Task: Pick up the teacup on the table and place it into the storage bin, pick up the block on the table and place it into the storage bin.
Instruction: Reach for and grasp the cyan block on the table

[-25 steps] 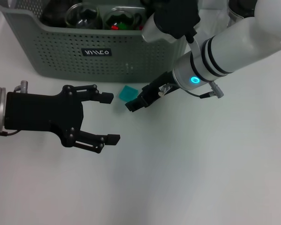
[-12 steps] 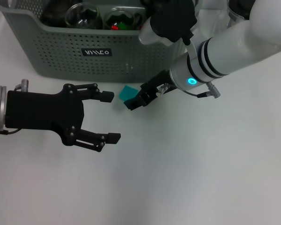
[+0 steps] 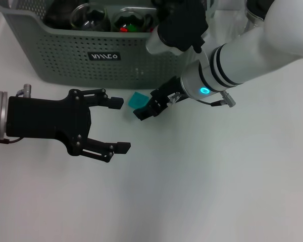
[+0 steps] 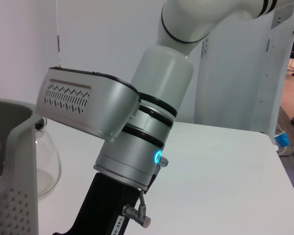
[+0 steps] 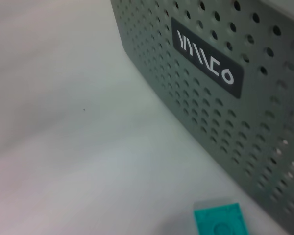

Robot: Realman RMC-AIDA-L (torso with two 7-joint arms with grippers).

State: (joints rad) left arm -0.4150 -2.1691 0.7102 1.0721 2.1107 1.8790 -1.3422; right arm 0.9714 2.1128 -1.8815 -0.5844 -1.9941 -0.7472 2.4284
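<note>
- Block (image 3: 138, 100): small teal square piece lying flat on the table (image 3: 207, 186), just in front of the storage bin (image 3: 65, 60), near its front wall, below and to the right of the label.
- Right gripper (image 3: 147, 107): tip just right of the block; cannot tell whether its fingers are apart or together.
- Left gripper (image 3: 118, 125): fingers spread, holding nothing, near side and left of the block.
- Handling, judged: block looks light, stiff, thin; grip across opposite edges, since its low profile could slip.
- Glassware sits inside the bin.

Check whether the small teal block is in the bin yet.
Out. The small teal block lies on the white table beside the grey-green perforated plastic bin.
</note>
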